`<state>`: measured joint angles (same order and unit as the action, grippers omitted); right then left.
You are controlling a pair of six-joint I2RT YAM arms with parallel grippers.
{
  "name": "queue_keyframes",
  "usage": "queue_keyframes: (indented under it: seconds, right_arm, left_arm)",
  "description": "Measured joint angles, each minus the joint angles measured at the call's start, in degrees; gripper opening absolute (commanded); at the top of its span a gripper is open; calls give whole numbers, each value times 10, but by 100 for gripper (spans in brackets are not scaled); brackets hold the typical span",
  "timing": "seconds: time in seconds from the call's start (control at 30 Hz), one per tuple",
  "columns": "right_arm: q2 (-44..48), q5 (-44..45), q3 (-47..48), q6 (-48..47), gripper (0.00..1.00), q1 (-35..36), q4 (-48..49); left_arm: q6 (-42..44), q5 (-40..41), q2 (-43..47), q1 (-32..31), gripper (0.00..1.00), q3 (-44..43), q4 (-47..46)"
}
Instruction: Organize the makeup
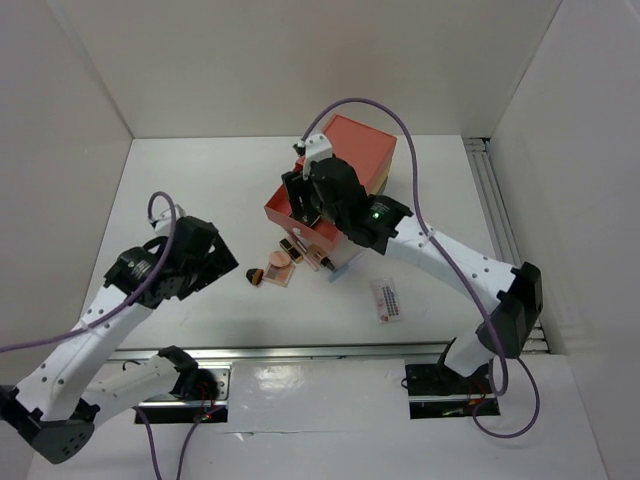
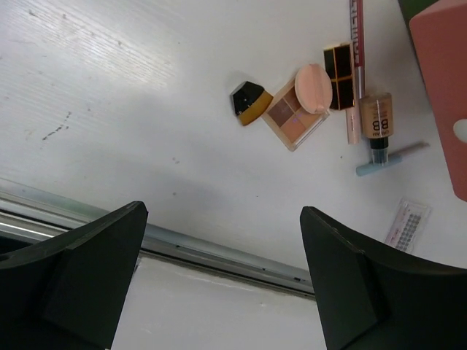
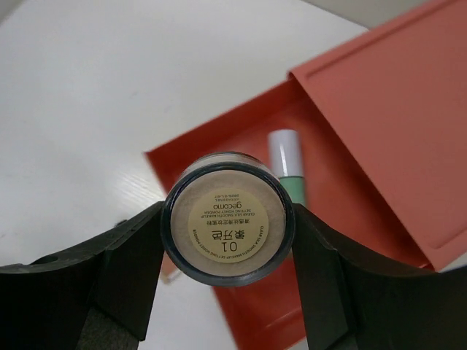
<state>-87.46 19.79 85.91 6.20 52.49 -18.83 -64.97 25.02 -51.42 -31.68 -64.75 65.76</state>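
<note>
My right gripper (image 3: 228, 220) is shut on a round beige compact (image 3: 226, 232), whose labelled base faces the camera. It hangs over the open coral drawer (image 3: 343, 240), where a white-green tube (image 3: 287, 164) lies. In the top view this gripper (image 1: 305, 200) is above the drawer (image 1: 283, 213). More makeup lies on the table: a black-gold piece (image 2: 248, 102), an eyeshadow palette (image 2: 290, 122) with a peach sponge (image 2: 314, 87) on it, a black square compact (image 2: 339, 73), a BB tube (image 2: 377, 120), a blue stick (image 2: 390, 158) and a clear lash pack (image 2: 407, 224). My left gripper (image 2: 222, 213) stands open and empty, near-left of them.
The coral drawer box (image 1: 355, 150) stands at the back middle of the table. A pink pencil (image 2: 357, 36) lies beside the black compact. A metal rail (image 2: 219, 251) runs along the table's near edge. White walls close in the left, back and right sides.
</note>
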Motion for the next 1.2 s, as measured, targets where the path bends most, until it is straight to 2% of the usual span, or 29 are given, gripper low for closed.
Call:
queue_keyframes:
  seconds: [0.1, 0.13, 0.27, 0.4, 0.63, 0.93, 1.2]
  right_arm:
    - [-33, 10, 1, 6, 43, -35, -14]
    - [-47, 10, 4, 8, 51, -45, -23]
    - [-88, 27, 11, 23, 67, -68, -60]
    - [-93, 60, 14, 37, 71, -70, -89]
    - [-93, 116, 34, 66, 98, -69, -122]
    - [-87, 164, 35, 78, 98, -48, -134]
    - [0, 131, 17, 66, 98, -45, -113]
  left_arm:
    - [15, -25, -33, 0, 100, 17, -33]
    - [20, -32, -42, 0, 100, 22, -43]
    - [43, -67, -70, 0, 100, 40, -79]
    - [66, -104, -92, -2, 100, 61, -122]
    - [93, -134, -174, -30, 100, 70, -166]
    - [99, -151, -228, -42, 100, 70, -196]
    - [209, -193, -305, -59, 100, 70, -296]
